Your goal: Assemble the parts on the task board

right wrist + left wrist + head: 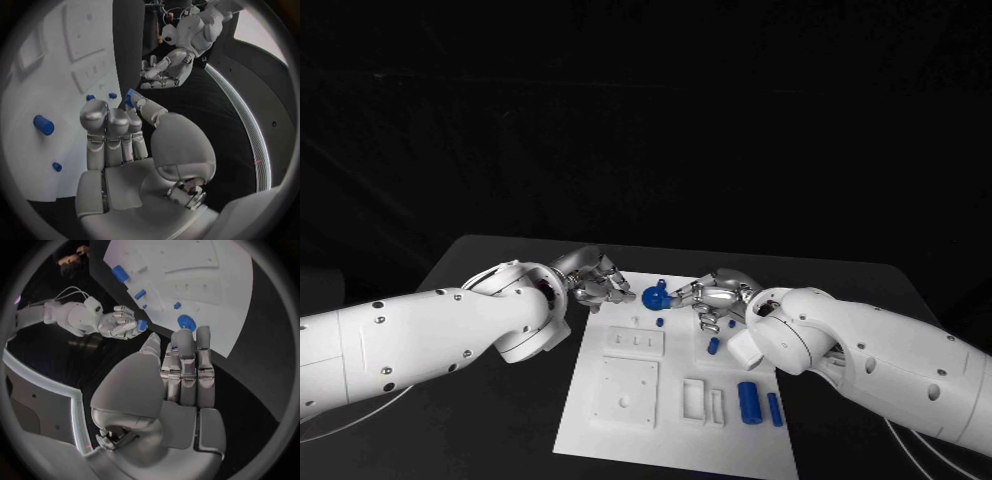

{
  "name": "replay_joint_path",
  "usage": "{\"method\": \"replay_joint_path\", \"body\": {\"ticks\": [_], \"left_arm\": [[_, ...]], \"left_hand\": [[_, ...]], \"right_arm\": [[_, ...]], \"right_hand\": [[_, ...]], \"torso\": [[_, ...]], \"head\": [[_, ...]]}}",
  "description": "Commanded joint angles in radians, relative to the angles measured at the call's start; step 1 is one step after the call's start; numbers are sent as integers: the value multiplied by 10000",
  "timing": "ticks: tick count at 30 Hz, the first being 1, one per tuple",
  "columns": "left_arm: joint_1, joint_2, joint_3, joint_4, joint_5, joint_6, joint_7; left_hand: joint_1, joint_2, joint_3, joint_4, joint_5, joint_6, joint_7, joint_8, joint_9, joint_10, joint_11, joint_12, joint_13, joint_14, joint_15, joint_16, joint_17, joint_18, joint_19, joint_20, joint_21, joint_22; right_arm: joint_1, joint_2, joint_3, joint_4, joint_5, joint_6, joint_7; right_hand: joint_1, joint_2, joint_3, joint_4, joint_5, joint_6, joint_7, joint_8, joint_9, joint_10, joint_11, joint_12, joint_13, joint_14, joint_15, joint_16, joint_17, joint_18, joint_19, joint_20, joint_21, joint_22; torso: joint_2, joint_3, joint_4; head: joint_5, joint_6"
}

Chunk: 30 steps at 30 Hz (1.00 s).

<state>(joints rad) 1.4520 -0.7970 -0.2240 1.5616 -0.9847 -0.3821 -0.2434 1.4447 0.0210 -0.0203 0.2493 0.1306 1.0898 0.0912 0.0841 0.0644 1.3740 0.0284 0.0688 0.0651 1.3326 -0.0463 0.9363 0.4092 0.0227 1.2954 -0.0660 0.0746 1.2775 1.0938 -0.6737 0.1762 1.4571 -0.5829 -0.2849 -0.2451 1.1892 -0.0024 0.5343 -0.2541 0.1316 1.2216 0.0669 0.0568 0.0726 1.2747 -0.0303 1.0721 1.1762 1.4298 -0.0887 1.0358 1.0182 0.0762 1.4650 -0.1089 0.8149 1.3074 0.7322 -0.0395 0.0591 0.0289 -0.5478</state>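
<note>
My right robot hand (pixel 711 300) hovers over the far end of the white rectangular task board (pixel 678 440) on the black worktop (pixel 502 430), pinching a small block-like blue plastic part (pixel 655 296) between thumb and a finger; the right wrist view shows blue at those fingertips (pixel 130 98). My left robot hand (pixel 596 280) sits just beside the board's far left corner, fingers extended side by side and holding nothing, its fingertips (pixel 187 337) near a blue disc-shaped part (pixel 185 321) in the left wrist view. The two hands face each other, close but apart. On the board, a tiny blue peg (pixel 659 322) stands just near of the pinched part, a short blue cylinder (pixel 714 346) lies toward the middle, and two longer blue cylinders (pixel 750 402) lie side by side at the near right. White raised blocks (pixel 627 392) occupy the board's left half.
</note>
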Motion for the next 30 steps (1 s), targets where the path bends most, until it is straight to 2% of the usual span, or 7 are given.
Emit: {"method": "replay_joint_path", "body": {"ticks": [1,4,9,20,25,28,30], "left_arm": [[25,98,-39,-201,3416,789,835],[23,199,-100,-366,4114,1094,1035],[14,369,-151,-573,4490,1455,1246],[-25,601,-171,-718,4338,2249,1845],[-30,631,-171,-736,4389,2355,2038],[-31,645,-171,-738,4410,2443,2076],[-31,651,-171,-732,4417,2505,2093]], "left_hand": [[-362,190,-154,300,-545,62,31,-93,-6,52,-3,-31,7,-41,3,50,8,130,-62,8,-28,17],[-672,0,-438,333,-807,25,78,-127,-8,63,18,-28,11,-44,8,75,14,128,-60,5,-28,17],[-743,-168,-623,238,-819,-135,120,-157,-6,80,29,-34,4,-55,10,95,27,113,-68,-4,-29,14],[-701,192,-906,171,-827,-1125,-47,-168,-5,105,-89,-38,-2,-243,-89,418,212,-23,-184,-96,-6,132],[-983,53,-1356,245,-829,-1388,-35,-162,-2,98,-78,-34,4,-285,-83,525,256,-50,-183,-113,5,199],[-1027,120,-1631,172,-828,-1401,23,-138,0,85,-56,-33,5,-313,-72,580,267,-47,-185,-108,2,249],[-1044,339,-2004,16,-828,-1333,52,-118,4,77,-40,-28,8,-352,-50,647,251,0,-196,-72,-15,337]], "right_arm": [[-25,-56,6,41,491,774,598],[-35,-104,12,64,676,910,683],[-45,-153,22,103,865,1035,759],[-53,-174,39,168,885,1087,714],[-53,-167,41,177,809,1112,645],[-53,-166,41,184,778,1121,627],[-53,-167,41,185,767,1121,622]], "right_hand": [[-79,68,0,-50,-47,189,-32,74,22,-1,-15,2,-16,-16,-54,-10,-17,29,209,-45,20,959],[-79,68,0,-50,-47,189,-32,74,22,-1,-15,2,-16,-16,-54,-10,-17,29,209,-45,20,959],[-69,86,-25,-53,-65,176,-27,73,21,-17,-11,-18,-22,-19,-48,-13,-16,35,203,-36,25,961],[-54,123,-55,-69,-152,165,-22,74,22,-24,-6,-29,-18,-19,-41,-7,-4,43,201,-27,34,962],[-51,125,-52,-77,-151,163,-22,73,22,-23,-6,-28,-15,-18,-41,-6,-3,44,201,-26,37,962],[-50,126,-50,-81,-150,163,-22,73,22,-23,-6,-27,-13,-18,-41,-6,-2,45,201,-25,39,963],[-50,126,-50,-81,-150,163,-22,73,22,-23,-6,-27,-13,-18,-41,-6,-2,45,201,-25,39,963]], "torso": [[7,0,-14],[14,-5,-13],[18,-6,-17],[12,-22,-7],[5,-25,-5],[2,-23,1],[-2,-24,4]], "head": [[-14,-8],[-31,-18],[-58,-45],[-111,-116],[-119,-129],[-118,-131],[-113,-131]]}}
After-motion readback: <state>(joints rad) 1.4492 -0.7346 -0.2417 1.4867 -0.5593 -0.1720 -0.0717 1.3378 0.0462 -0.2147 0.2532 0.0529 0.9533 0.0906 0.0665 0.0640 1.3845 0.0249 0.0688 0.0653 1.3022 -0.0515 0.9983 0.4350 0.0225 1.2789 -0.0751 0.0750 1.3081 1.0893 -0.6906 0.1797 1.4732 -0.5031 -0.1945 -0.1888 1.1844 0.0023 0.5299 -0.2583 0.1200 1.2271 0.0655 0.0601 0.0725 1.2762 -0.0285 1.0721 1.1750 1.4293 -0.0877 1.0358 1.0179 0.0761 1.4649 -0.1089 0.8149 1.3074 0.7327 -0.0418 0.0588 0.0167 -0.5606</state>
